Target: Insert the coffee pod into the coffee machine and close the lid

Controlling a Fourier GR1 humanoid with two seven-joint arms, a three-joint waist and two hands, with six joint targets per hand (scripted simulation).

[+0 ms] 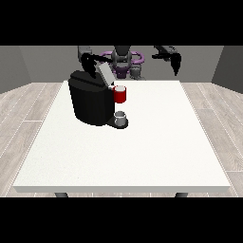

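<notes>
A black coffee machine stands on the white table, left of centre. Its grey lid is tilted up and open. A red pod holder juts from the machine's front, with a pale pod top showing in it. Below it a small grey cup rests on the machine's base. The hand at the view's left hovers just behind the machine's top, near the lid. Raised high and off the table, the hand at the view's right has its fingers hanging down and holds nothing.
The robot's torso stands behind the table's far edge. Wooden floor surrounds the table. The white surface stretches wide in front of and to the right of the machine.
</notes>
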